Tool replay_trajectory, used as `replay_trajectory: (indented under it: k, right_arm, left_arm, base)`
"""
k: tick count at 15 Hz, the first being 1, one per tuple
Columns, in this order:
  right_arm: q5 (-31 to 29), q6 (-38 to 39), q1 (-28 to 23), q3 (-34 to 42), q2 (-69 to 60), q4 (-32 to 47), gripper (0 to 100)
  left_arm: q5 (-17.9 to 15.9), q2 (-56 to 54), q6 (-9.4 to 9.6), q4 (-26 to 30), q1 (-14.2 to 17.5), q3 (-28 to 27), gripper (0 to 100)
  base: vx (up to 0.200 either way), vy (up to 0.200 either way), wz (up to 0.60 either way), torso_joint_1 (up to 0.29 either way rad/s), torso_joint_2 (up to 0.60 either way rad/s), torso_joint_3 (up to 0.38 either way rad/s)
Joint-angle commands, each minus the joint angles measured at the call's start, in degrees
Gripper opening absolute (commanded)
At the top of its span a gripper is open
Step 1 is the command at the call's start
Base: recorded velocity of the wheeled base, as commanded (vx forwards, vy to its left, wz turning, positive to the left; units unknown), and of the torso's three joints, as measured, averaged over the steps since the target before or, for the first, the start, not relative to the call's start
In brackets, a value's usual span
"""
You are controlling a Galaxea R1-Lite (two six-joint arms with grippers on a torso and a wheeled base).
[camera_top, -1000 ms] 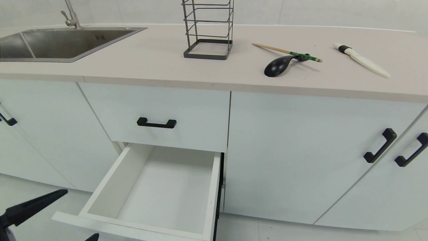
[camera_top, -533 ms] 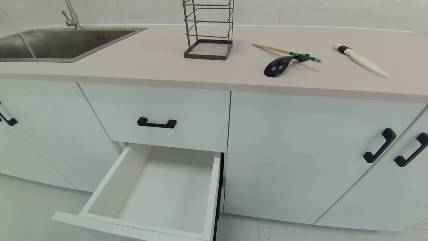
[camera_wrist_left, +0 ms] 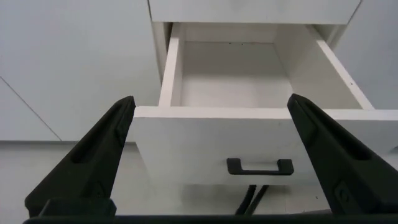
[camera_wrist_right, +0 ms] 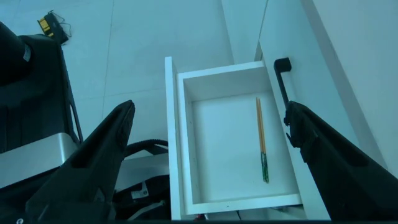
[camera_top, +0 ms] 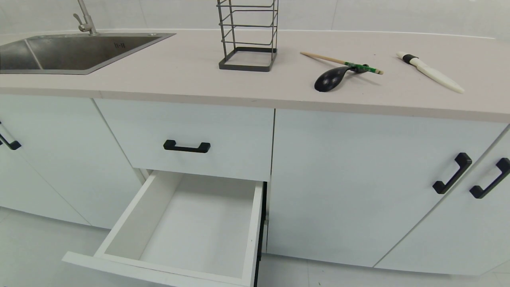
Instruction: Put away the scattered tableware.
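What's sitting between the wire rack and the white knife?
A black spoon and a wooden chopstick, touching each other. The head view shows them between the wire rack and the white knife.

Left gripper (camera_wrist_left: 211,99) and right gripper (camera_wrist_right: 209,107) look identical tbh: two long matte black fingers (camera_wrist_left: 93,155) each, chunky near the base and tapering to blunt wedge tips, with flat, plain plastic-looking sides.
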Motion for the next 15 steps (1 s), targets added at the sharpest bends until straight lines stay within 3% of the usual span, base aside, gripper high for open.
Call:
replay_trajectory:
  k: [1, 2, 5, 7, 8, 9, 10, 15]
  right_arm:
    - [0.01, 0.0, 0.01, 0.0, 0.06, 0.0, 0]
    - [0.01, 0.0, 0.01, 0.0, 0.06, 0.0, 0]
    - [0.01, 0.0, 0.01, 0.0, 0.06, 0.0, 0]
    - [0.01, 0.0, 0.01, 0.0, 0.06, 0.0, 0]
    - [0.01, 0.0, 0.01, 0.0, 0.06, 0.0, 0]
    - [0.01, -0.09, 0.01, 0.0, 0.06, 0.0, 0]
    - [0.01, 0.0, 0.01, 0.0, 0.06, 0.0, 0]
    - [0.01, 0.0, 0.01, 0.0, 0.06, 0.0, 0]
  left_arm:
    - [-1.02, -0.2, -0.19, 0.18, -5.44, 0.09, 100]
    - [-1.28, -0.03, -0.27, 0.09, -6.76, 0.09, 100]
    - [-0.32, -0.29, -0.54, -0.09, -6.23, 0.09, 100]
    - [4.6, -3.63, -0.19, 0.09, -2.01, 0.09, 100]
    - [10.23, -4.86, 1.31, 0.44, -3.07, 0.18, 100]
    - [13.48, -4.95, 1.57, 2.81, -3.15, 0.18, 100]
    - [14.45, -4.95, -0.1, 3.43, -3.15, 0.18, 100]
    - [14.1, -4.95, -0.54, 3.16, -3.15, 0.18, 100]
  base:
    - [0.0, 0.0, 0.0, 0.0, 0.0, 0.0]
    - [0.0, 0.0, 0.0, 0.0, 0.0, 0.0]
    - [0.0, 0.0, 0.0, 0.0, 0.0, 0.0]
    - [0.0, 0.0, 0.0, 0.0, 0.0, 0.0]
    - [0.0, 0.0, 0.0, 0.0, 0.0, 0.0]
    - [0.0, 0.0, 0.0, 0.0, 0.0, 0.0]
    - [0.0, 0.0, 0.0, 0.0, 0.0, 0.0]
    - [0.0, 0.0, 0.0, 0.0, 0.0, 0.0]
